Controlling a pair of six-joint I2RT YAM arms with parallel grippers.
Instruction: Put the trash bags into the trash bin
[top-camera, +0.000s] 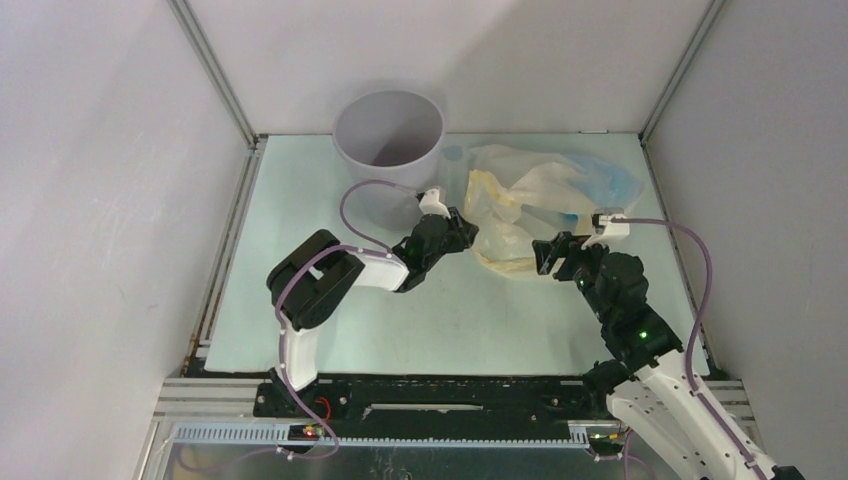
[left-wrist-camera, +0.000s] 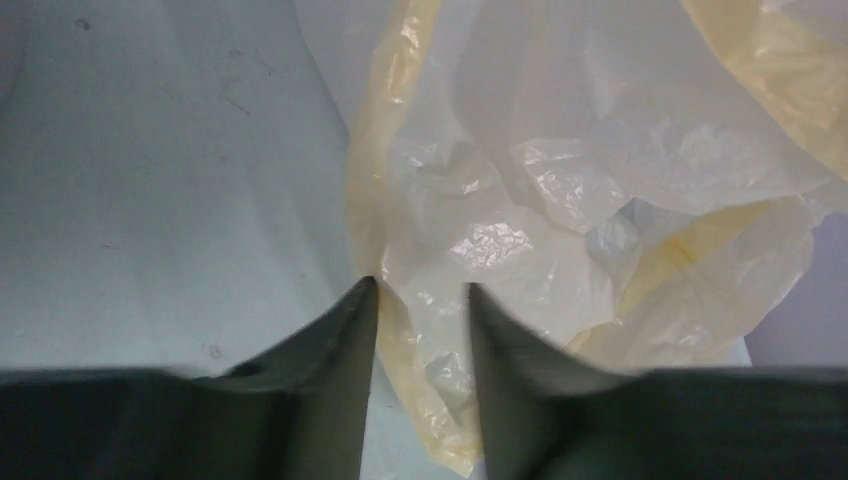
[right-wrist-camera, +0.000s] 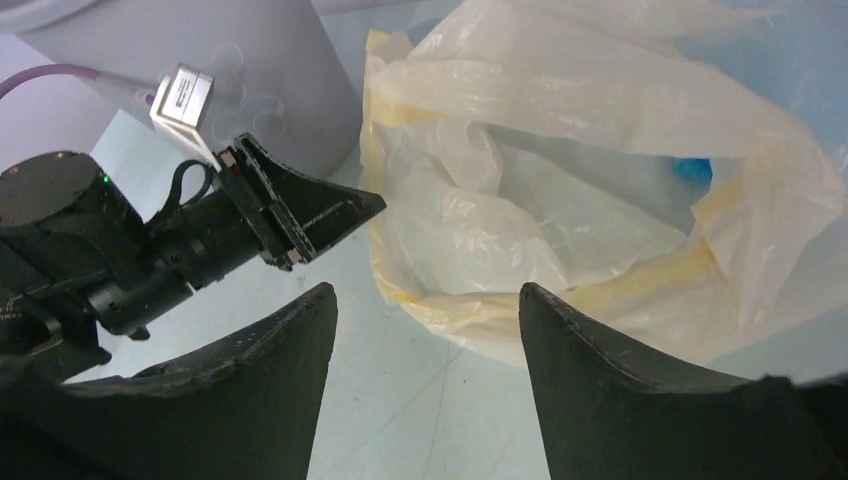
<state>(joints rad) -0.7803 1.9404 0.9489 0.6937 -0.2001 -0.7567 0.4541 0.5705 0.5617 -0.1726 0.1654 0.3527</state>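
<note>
While the left claw (left-wrist-camera: 422, 290) stands partly open, its two fingers (left-wrist-camera: 345, 340) have the yellow rim of the pale yellow bag (left-wrist-camera: 520, 230) between them. A clear gap shows between the fingers, so the thin plastic is not pinched. This crumpled bag spreads out ahead of the left claw and to its right, and bare counter (left-wrist-camera: 150, 200) lies to its left.

The right claw (right-wrist-camera: 425, 300) is wide open and holds nothing. Counter shows between its fingers, and the near edge of the pale yellow bag shows between the fingertips. In the right wrist view the left claw is ahead and to the left, with its tip at the bag's left rim.

The blue trash bag (top-camera: 618, 183) lies on the counter, beyond the pale yellow bag as seen from the right claw. It is mostly covered, and only a blue patch shows through and past the yellow plastic. It is well apart from the left claw and touches neither claw.

The trash bin (top-camera: 400, 172) stands upright just beside the left claw, on the side away from the bags. The blue trash bag is outside it.
</note>
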